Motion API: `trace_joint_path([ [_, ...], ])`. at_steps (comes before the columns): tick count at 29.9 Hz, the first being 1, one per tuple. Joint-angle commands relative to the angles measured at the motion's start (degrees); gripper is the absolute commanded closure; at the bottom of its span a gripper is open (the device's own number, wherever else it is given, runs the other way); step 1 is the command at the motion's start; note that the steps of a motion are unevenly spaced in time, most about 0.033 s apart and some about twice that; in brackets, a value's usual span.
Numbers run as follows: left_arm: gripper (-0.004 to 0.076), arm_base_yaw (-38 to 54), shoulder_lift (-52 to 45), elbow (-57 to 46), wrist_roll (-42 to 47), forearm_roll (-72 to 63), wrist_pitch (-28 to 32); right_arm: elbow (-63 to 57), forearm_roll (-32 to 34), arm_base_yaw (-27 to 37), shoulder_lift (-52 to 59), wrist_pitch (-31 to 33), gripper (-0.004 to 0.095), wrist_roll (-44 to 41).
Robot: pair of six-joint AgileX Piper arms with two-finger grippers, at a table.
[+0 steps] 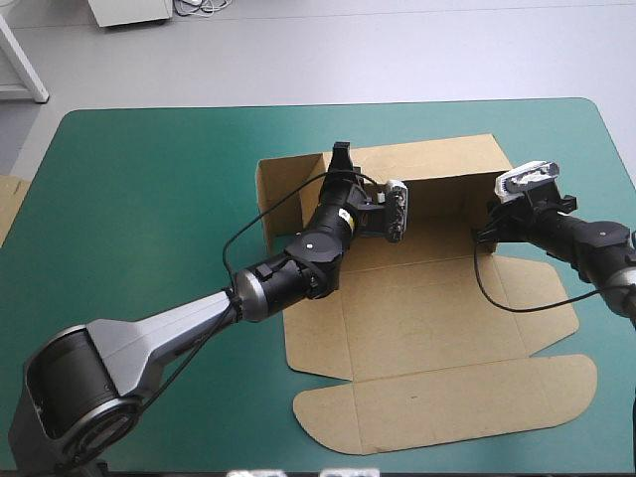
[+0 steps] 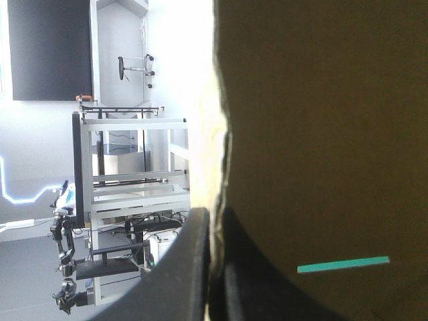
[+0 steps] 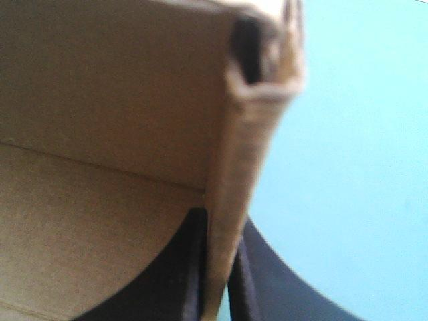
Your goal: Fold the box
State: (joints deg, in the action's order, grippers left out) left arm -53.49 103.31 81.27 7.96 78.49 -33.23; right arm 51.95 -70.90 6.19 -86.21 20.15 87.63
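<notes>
The tabletop (image 1: pixel 149 199), under its teal-green cover, carries the box (image 1: pixel 437 318) a little toward 3 o'clock of the middle. It is partly formed. The brown floor panel lies flat, a long rounded lid flap (image 1: pixel 447 397) is spread flat toward 6 o'clock, and the far wall (image 1: pixel 437 164) stands raised at 12 o'clock.

The left arm (image 1: pixel 298 258) comes in from 7 o'clock and lies across the box's 9 o'clock part, hiding the fold there. The left jaws are all but closed on an upright sheet of board near the far wall's 9 o'clock end. In the left wrist view the black fingers (image 2: pixel 194 267) pinch its pale edge. The board's dark face fills the right half of the view, with a thin teal-green strip (image 2: pixel 343 264) showing on it.

The right arm (image 1: pixel 586 238) reaches in from 3 o'clock. The right jaws are clamped on the raised side wall at the box's 3 o'clock end, and the fingers (image 3: pixel 187 267) straddle that wall just below its corner with the far wall. Bare cover lies beyond it.

Well apart, at the tabletop's 9 o'clock edge, a piece of more board (image 1: pixel 10 204) shows.
</notes>
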Motion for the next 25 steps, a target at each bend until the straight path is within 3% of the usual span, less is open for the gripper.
trace_joint_path([
  [1, 0.0734, -0.3, -2.5, 1.4, 1.1, -0.2, 0.7, 1.4, -1.5, -0.2, 2.3, 5.2, 0.0925, 1.2],
  [9, 0.0716, -0.3, -2.5, 1.4, 1.1, -0.2, 1.6, 1.4, -1.5, -0.2, 2.3, 5.2, 0.0925, 0.5],
  [12, 0.0622, -0.3, -2.7, 1.4, 1.1, 0.0, 2.2, 1.4, -1.5, -0.2, 2.3, 5.2, 0.0925, 0.2],
  [18, 0.0345, -1.0, -4.8, 1.4, 1.1, -0.1, 2.3, 1.4, -1.5, -0.2, 2.3, 4.3, 0.0926, -0.4],
  [25, 0.0314, -5.1, -8.0, 1.4, 0.8, -3.3, 2.0, 1.4, -1.5, -0.1, 2.2, 4.0, 0.0927, -1.7],
])
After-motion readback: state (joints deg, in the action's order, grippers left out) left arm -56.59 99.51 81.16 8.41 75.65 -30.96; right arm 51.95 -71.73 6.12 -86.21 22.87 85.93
